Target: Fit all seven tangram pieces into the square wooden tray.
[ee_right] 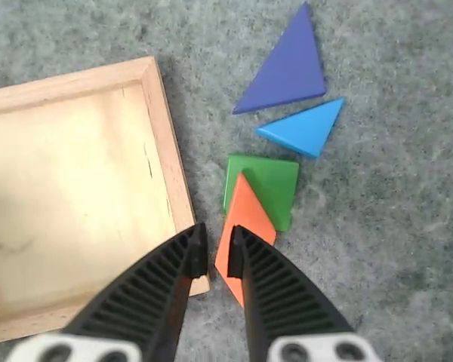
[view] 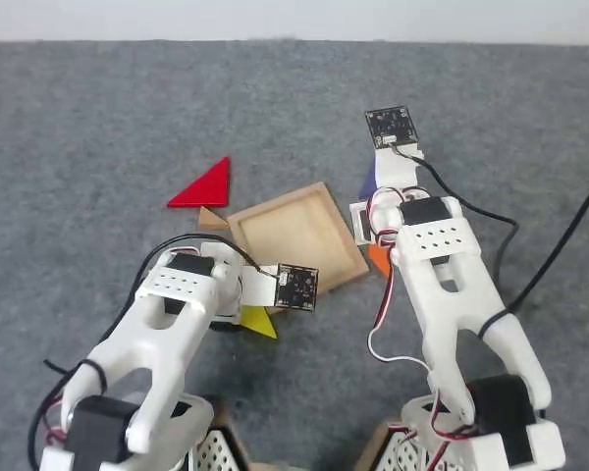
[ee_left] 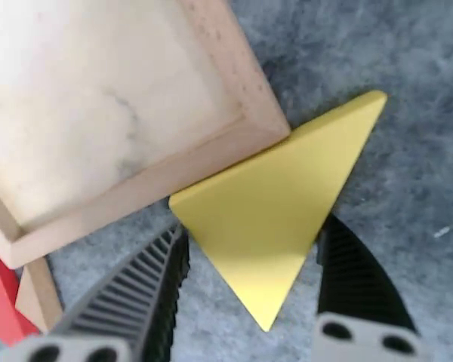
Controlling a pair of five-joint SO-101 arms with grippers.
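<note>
The square wooden tray [view: 277,201] lies empty in the middle of the mat. A yellow triangle [ee_left: 275,219] rests flat against the tray's near corner, and my left gripper [ee_left: 253,230] is part open around it, one finger on each side. A red triangle [view: 204,186] and a small tan triangle [view: 212,219] lie at the tray's far left. My right gripper [ee_right: 217,245] hovers shut beside the tray's right rim [ee_right: 170,162], over an orange parallelogram [ee_right: 245,226] that overlaps a green square [ee_right: 268,188]. Beyond these lie a light blue triangle [ee_right: 303,127] and a purple triangle [ee_right: 288,66].
Grey felt mat covers the whole table. Black cables [view: 530,265] trail from the right arm across the mat on the right. Open mat stretches along the far side and the left.
</note>
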